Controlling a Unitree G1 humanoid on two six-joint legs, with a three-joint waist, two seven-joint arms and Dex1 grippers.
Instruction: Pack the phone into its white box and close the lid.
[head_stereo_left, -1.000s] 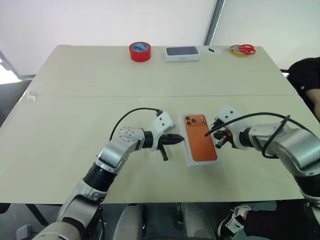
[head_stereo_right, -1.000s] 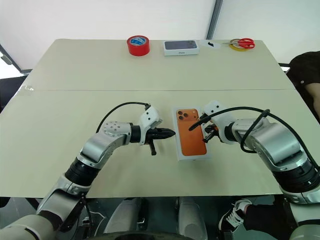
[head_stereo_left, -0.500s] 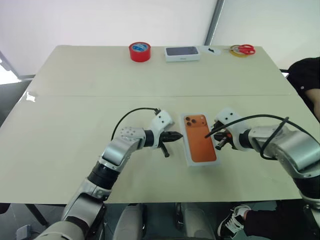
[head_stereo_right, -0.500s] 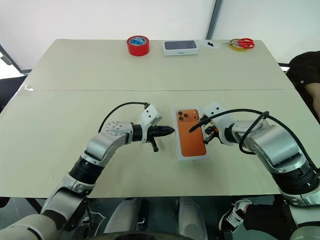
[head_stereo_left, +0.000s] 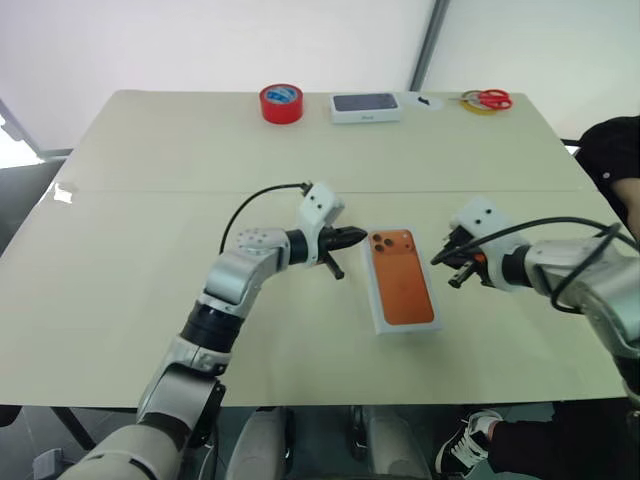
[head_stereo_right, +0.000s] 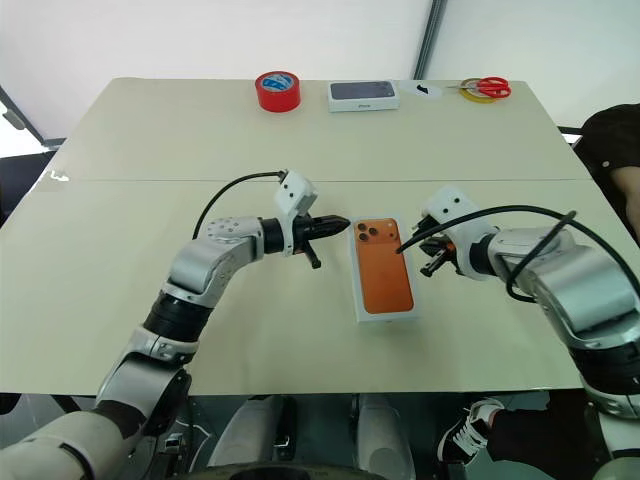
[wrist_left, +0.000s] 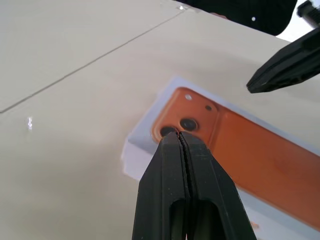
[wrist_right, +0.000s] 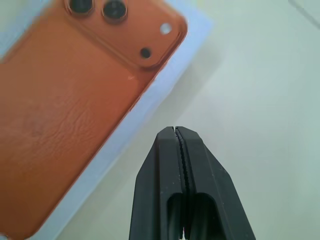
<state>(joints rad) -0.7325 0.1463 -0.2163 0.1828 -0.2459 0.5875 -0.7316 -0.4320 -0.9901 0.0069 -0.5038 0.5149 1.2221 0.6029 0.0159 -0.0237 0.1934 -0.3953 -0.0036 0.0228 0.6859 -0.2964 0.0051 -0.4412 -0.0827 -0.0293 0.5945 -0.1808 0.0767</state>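
Observation:
The lid (head_stereo_left: 402, 282), white with an orange phone printed on its top, lies flat on the table's near middle. It covers the white box and the phone, both hidden beneath it. My left gripper (head_stereo_left: 360, 237) is shut and empty, its tip just off the lid's far left corner and slightly above the table. The left wrist view has those shut fingers (wrist_left: 179, 165) over the printed camera lenses. My right gripper (head_stereo_left: 438, 261) is shut and empty too, hanging a short way to the right of the lid (wrist_right: 75, 110).
At the table's far edge stand a red tape roll (head_stereo_left: 280, 102), a white box with a dark phone picture (head_stereo_left: 365, 106), and red-handled scissors (head_stereo_left: 489, 98). A person's dark sleeve (head_stereo_left: 612, 165) shows at the right edge.
My left gripper rose and moved toward the lid's far left corner. My right gripper lifted, staying near the lid's right edge. The lid stayed in place.

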